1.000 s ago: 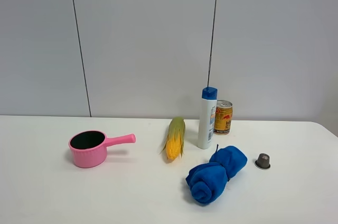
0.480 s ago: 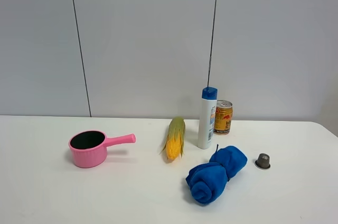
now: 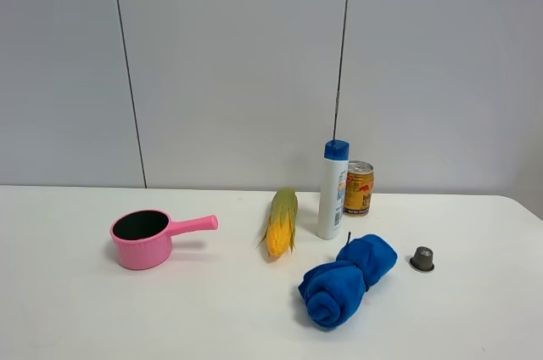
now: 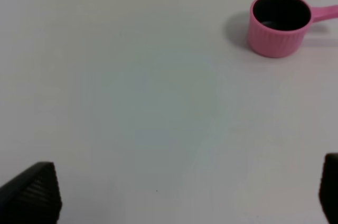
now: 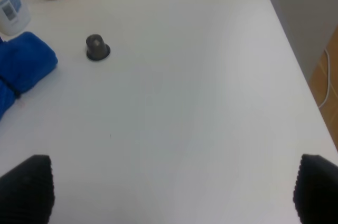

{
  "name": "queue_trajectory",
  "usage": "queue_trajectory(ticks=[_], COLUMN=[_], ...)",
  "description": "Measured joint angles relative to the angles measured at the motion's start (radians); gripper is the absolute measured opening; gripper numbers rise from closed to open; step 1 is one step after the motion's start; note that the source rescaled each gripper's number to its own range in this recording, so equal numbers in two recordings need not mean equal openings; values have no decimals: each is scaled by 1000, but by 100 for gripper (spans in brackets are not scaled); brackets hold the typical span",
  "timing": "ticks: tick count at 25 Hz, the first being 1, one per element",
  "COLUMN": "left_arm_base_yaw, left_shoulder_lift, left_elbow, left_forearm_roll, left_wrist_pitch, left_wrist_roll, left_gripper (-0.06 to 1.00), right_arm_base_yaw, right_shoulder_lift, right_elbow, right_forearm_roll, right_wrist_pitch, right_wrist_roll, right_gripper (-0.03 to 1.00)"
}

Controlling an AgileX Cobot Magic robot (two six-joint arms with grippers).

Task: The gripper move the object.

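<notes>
Exterior high view, from left to right: a pink pot (image 3: 142,239) with its handle pointing right, a corn cob (image 3: 281,222), then the white bottle (image 3: 332,189) standing upright near the back of the table (image 3: 68,309), with a gold can (image 3: 358,188) just beside it on the right. A rolled blue cloth (image 3: 345,279) lies in front, and a small grey cap (image 3: 422,259) is near the right edge. Bare table lies at the front left. The left gripper (image 4: 174,195) and the right gripper (image 5: 169,189) both have their 2 fingers spread wide, holding nothing.
</notes>
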Motion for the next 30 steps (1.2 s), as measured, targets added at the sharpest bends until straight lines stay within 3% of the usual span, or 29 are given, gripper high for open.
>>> queue_trajectory(ticks=[30], left_arm_base_yaw=[0], left_shoulder_lift=[0], left_elbow=[0], left_forearm_roll=[0], left_wrist_pitch=[0], left_wrist_roll=[0], left_gripper=[100], right_arm_base_yaw=[0], right_shoulder_lift=[-2], right_elbow=[0], right_forearm_roll=[0], right_wrist_pitch=[0], right_wrist_roll=[0], right_gripper=[99])
